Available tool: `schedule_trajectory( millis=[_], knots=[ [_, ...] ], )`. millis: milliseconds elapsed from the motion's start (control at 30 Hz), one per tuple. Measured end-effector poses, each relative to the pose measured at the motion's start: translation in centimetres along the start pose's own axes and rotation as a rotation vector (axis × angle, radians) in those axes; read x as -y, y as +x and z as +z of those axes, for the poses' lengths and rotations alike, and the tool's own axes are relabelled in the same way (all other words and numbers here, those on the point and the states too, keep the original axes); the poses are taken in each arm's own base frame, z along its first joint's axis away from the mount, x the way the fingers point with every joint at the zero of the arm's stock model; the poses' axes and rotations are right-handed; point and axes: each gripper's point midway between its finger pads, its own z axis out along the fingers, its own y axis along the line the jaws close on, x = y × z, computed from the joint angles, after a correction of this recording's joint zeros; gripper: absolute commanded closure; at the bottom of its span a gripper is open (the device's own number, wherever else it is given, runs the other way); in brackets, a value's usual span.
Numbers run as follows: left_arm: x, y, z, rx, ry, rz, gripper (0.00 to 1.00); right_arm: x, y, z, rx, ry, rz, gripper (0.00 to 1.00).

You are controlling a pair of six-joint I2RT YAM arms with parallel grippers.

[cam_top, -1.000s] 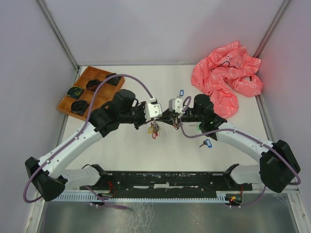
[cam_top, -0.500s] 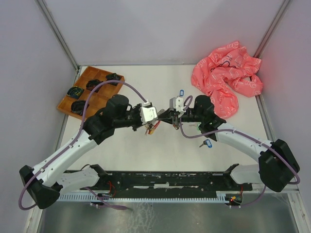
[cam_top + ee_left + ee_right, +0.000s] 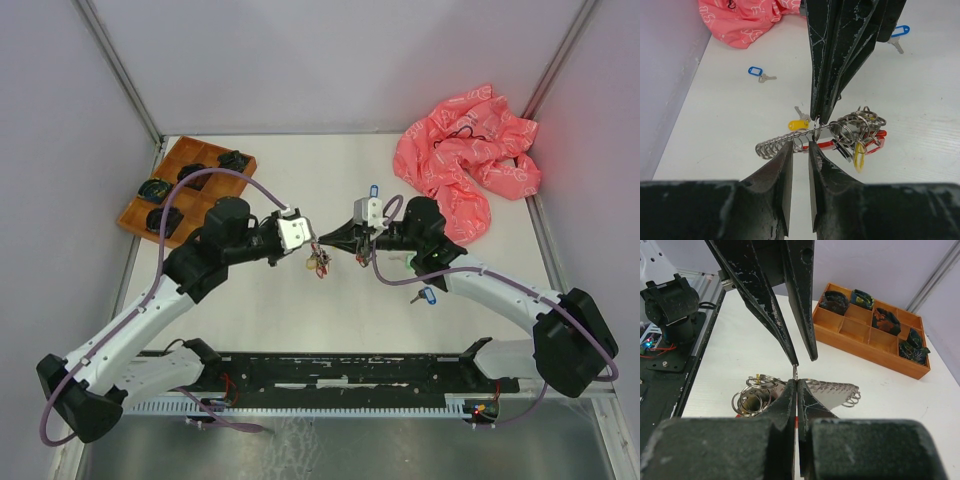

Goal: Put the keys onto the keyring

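Both arms are nose to nose over the middle of the desk (image 3: 250,320). My right pincer (image 3: 796,383) is clamped tight, no gap between its jaws, and a thin silver loop of the keyring (image 3: 855,131) pokes out from its tips, so I read that as a pinch on the ring itself. My left pincer (image 3: 800,146) is only narrowly parted, with nothing between its jaws; its tips sit just beside that same loop, facing the right one's.

The keyring bunches just under the meeting point: stacked silver rings, a red and black curved piece, a yellow tag hanging in the cluster, and a wire coil (image 3: 774,146) trailing off one side. The bunch hangs above the desk.

A yellow-tagged key (image 3: 798,124) lies just beyond the coil. One blue-tagged key (image 3: 756,71) sits well apart, near the pink bag (image 3: 465,165); another blue-tagged key (image 3: 426,296) lies by my right forearm. The wooden tray (image 3: 865,350) sits at the far left corner.
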Motion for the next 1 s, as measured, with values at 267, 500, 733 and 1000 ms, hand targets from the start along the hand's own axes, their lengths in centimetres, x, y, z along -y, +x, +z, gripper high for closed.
schedule_trajectory(
  millis=[267, 500, 733, 1000],
  knots=[
    [0.0, -0.2, 0.1, 0.031, 0.015, -0.032, 0.74, 0.2, -0.4, -0.1, 0.013, 0.005, -0.005, 0.99],
    [0.5, -0.2, 0.2, 0.049, 0.037, -0.056, 0.73, 0.2, 0.0, -0.2, 0.013, 0.015, -0.005, 0.99],
    [0.9, 0.1, 0.4, 0.058, 0.058, -0.082, 0.73, 0.1, 0.2, -0.3, 0.010, 0.017, -0.002, 0.99],
    [0.6, 0.1, 0.4, 0.078, 0.057, -0.098, 0.73, 0.2, -0.1, -0.2, 0.021, 0.020, -0.008, 0.99]
  ],
)
